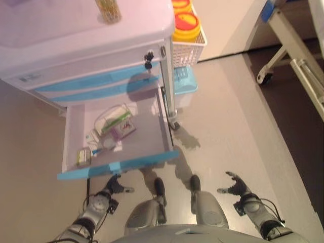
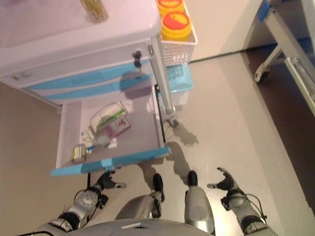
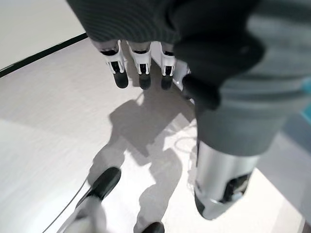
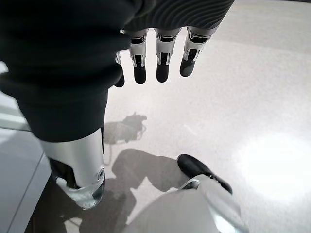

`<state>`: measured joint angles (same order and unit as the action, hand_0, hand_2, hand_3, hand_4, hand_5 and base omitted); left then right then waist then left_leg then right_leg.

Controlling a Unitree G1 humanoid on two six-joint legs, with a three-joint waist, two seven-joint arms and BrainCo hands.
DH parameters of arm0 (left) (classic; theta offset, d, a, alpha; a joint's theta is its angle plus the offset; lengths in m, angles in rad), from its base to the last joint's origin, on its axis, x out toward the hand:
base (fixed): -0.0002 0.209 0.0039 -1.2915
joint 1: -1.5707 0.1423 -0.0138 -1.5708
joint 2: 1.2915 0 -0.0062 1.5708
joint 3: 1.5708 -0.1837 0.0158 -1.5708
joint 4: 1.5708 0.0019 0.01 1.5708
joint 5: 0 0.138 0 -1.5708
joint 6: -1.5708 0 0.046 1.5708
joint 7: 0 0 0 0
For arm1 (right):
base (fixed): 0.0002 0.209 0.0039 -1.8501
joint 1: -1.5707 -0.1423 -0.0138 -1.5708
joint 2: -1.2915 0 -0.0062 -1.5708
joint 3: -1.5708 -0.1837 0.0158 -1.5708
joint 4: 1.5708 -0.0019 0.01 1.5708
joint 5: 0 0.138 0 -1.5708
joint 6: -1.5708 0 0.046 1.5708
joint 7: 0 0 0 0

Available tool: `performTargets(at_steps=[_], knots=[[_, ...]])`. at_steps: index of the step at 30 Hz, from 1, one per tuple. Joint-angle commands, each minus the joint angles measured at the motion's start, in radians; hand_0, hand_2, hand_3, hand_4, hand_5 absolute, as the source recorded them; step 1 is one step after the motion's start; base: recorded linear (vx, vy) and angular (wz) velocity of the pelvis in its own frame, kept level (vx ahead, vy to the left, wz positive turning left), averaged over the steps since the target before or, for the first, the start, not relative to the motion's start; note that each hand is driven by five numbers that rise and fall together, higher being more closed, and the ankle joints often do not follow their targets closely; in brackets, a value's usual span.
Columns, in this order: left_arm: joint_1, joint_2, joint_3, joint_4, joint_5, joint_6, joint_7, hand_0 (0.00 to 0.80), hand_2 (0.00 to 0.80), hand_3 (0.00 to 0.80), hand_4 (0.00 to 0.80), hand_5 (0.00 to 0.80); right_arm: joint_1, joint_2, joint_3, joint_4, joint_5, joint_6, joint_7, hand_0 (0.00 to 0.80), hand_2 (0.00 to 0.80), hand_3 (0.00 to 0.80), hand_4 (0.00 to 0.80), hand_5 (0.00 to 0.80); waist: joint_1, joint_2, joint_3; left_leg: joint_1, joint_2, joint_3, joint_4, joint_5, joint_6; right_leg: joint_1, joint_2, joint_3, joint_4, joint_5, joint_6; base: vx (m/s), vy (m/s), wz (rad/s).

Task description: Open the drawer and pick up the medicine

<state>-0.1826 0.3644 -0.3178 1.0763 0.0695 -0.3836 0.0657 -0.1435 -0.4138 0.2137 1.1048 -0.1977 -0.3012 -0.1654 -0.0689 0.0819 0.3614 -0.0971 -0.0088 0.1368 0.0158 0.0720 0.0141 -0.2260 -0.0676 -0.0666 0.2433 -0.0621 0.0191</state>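
The bottom drawer (image 1: 147, 132) of a white and blue medical cart (image 1: 86, 40) stands pulled out, its blue front (image 1: 117, 165) toward me. Inside lie several medicine packs: a green and white box (image 1: 112, 119), a pink pack (image 1: 124, 129) and a small yellow-green box (image 1: 83, 156). My left hand (image 1: 115, 185) hangs low below the drawer front, fingers relaxed and empty; it also shows in the left wrist view (image 3: 141, 73). My right hand (image 1: 234, 185) hangs open and empty over the floor at the right, and shows in the right wrist view (image 4: 158, 60).
A white wire basket (image 1: 188, 48) with red-lidded yellow containers (image 1: 187, 25) hangs on the cart's right side, above a light blue tray (image 1: 184, 81). A jar (image 1: 108, 10) stands on the cart top. A bed frame with a wheel (image 1: 263, 77) is at the far right.
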Motion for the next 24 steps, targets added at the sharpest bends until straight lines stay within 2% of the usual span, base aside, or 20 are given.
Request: performTargets(at_steps=[1, 5, 11, 16, 17, 18, 19, 24], knots=[[-0.065, 0.052, 0.014, -0.086, -0.042, -0.077, 0.067, 0.000, 0.000, 0.000, 0.000, 0.000, 0.017, -0.048, 0.043, -0.052, 0.024, 0.001, -0.023, 0.000, 0.000, 0.000, 0.000, 0.000, -0.025, -0.014, 0.005, -0.080, -0.023, -0.042, 0.183, -0.159, 0.043, -0.075, 0.012, -0.017, 0.120, -0.069, -0.008, 0.000, 0.000, 0.00], [-0.095, 0.103, 0.018, -0.150, -0.041, -0.094, 0.079, 0.000, 0.000, 0.000, 0.000, 0.000, 0.009, -0.073, 0.035, -0.057, 0.043, -0.002, -0.021, 0.000, 0.000, 0.000, 0.000, 0.000, -0.030, -0.020, 0.046, -0.141, -0.027, -0.041, 0.242, -0.165, 0.044, -0.129, 0.017, -0.011, 0.163, -0.075, -0.022, 0.010, 0.045, -0.02], [-0.145, 0.180, 0.024, -0.234, -0.030, -0.075, 0.101, 0.000, 0.000, 0.000, 0.000, 0.000, -0.005, -0.101, 0.018, -0.066, 0.071, -0.003, -0.027, 0.000, 0.000, 0.000, 0.000, 0.000, -0.036, -0.021, 0.089, -0.243, -0.029, -0.029, 0.330, -0.175, 0.052, -0.224, 0.029, 0.001, 0.230, -0.076, -0.036, 0.017, 0.074, -0.06], [-0.200, 0.273, 0.072, -0.311, -0.148, -0.065, 0.073, 0.000, 0.000, 0.000, 0.000, 0.000, -0.012, -0.116, 0.023, -0.111, 0.079, 0.008, -0.029, 0.000, 0.000, 0.000, 0.000, 0.000, -0.041, -0.025, 0.115, -0.331, -0.031, -0.020, 0.406, -0.194, 0.065, -0.308, 0.041, 0.019, 0.285, -0.074, -0.041, 0.036, 0.080, -0.11], [-0.224, 0.300, 0.091, -0.335, -0.171, -0.049, 0.084, 0.000, 0.000, 0.000, 0.000, 0.000, -0.010, -0.120, 0.025, -0.130, 0.077, 0.010, -0.029, 0.000, 0.000, 0.000, 0.000, 0.000, -0.044, -0.027, 0.121, -0.355, -0.033, -0.018, 0.422, -0.198, 0.069, -0.332, 0.047, 0.024, 0.297, -0.072, -0.041, 0.103, 0.079, -0.07], [-0.238, 0.310, 0.097, -0.342, -0.177, -0.042, 0.102, 0.000, 0.000, 0.000, 0.000, 0.000, -0.007, -0.120, 0.027, -0.136, 0.075, 0.012, -0.029, 0.000, 0.000, 0.000, 0.000, 0.000, -0.046, -0.026, 0.123, -0.354, -0.036, -0.025, 0.439, -0.227, 0.067, -0.334, 0.050, 0.032, 0.319, -0.101, -0.035, 0.030, 0.072, -0.07], [-0.260, 0.330, 0.108, -0.354, -0.194, -0.022, 0.109, 0.000, 0.000, 0.000, 0.000, 0.000, -0.006, -0.120, 0.028, -0.144, 0.074, 0.011, -0.030, 0.000, 0.000, 0.000, 0.000, 0.000, -0.048, -0.028, 0.124, -0.376, -0.037, -0.017, 0.436, -0.200, 0.073, -0.352, 0.052, 0.031, 0.306, -0.070, -0.042, 0.039, 0.060, -0.08], [-0.468, 0.438, 0.128, -0.336, -0.231, 0.110, 0.203, 0.000, 0.000, 0.000, 0.000, 0.000, 0.000, -0.111, 0.076, -0.187, 0.061, 0.001, -0.049, 0.000, 0.000, 0.000, 0.000, 0.000, -0.066, -0.044, 0.138, -0.415, -0.044, -0.019, 0.456, -0.207, 0.087, -0.386, 0.073, 0.055, 0.305, -0.056, -0.040, 0.029, 0.021, -0.01]])
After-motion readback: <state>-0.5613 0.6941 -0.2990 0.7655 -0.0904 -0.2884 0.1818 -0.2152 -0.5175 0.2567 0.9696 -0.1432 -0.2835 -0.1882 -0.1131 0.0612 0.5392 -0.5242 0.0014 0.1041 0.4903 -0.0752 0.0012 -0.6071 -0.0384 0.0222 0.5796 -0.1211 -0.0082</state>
